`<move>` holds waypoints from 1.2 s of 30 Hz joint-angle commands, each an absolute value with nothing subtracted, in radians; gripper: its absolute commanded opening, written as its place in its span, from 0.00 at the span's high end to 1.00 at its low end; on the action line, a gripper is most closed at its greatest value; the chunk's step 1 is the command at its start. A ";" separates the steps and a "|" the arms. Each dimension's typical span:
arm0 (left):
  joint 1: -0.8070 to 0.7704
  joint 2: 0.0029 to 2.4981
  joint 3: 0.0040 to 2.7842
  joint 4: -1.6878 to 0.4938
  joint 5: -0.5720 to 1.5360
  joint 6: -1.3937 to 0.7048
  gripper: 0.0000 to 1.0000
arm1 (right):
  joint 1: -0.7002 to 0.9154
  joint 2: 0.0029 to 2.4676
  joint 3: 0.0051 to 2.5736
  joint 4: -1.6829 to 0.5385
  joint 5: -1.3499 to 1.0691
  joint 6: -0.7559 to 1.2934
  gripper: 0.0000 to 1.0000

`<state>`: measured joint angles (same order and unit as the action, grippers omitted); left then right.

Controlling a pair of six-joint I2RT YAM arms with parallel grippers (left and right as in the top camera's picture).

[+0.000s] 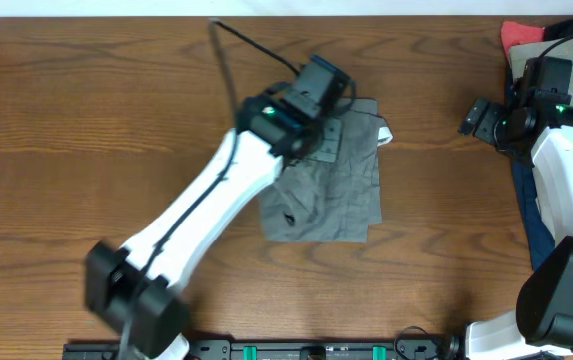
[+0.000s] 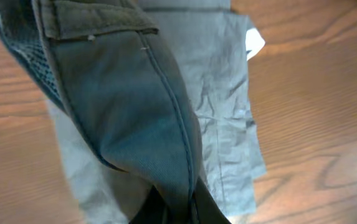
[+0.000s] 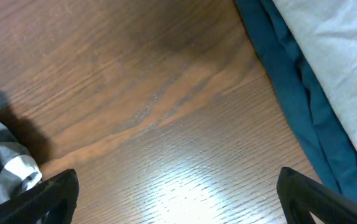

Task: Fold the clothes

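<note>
The grey shorts (image 1: 338, 190) lie in the middle of the table, partly folded. My left gripper (image 1: 318, 88) is over their far edge, shut on a fold of the grey shorts (image 2: 134, 106), which hangs lifted from the pinch (image 2: 178, 208) with a waistband seam showing. A white label (image 2: 255, 42) sticks out at the shorts' right edge. My right gripper (image 1: 478, 118) is open and empty over bare wood to the right of the shorts; its fingertips (image 3: 178, 193) stand wide apart, and the shorts' corner (image 3: 4, 162) shows at the left.
A pile of garments lies at the right table edge: red (image 1: 518, 36), beige (image 1: 526, 55) and navy (image 1: 532, 210). In the right wrist view navy cloth (image 3: 290, 93) and pale cloth (image 3: 340, 56) lie at the right.
</note>
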<state>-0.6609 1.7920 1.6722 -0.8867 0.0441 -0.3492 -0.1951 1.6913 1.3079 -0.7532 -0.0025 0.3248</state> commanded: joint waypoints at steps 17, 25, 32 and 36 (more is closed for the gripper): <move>-0.670 1.901 1.685 -0.844 0.098 -0.379 0.00 | -0.193 1.691 1.325 -0.752 0.011 0.317 0.01; -0.649 1.743 1.685 -0.933 0.087 -0.352 0.02 | -0.193 1.691 1.325 -0.752 0.011 0.317 0.01; -0.618 1.806 1.641 -0.975 0.158 -0.353 0.02 | -0.193 1.691 1.325 -0.752 0.011 0.317 0.01; -0.618 1.902 1.626 -0.959 0.212 -0.353 0.02 | -0.193 1.691 1.325 -0.752 0.011 0.317 0.01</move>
<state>-0.6170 1.8301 1.6489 -0.9619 0.1535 -0.3653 -0.1947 1.6913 1.3079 -0.7528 -0.0021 0.3248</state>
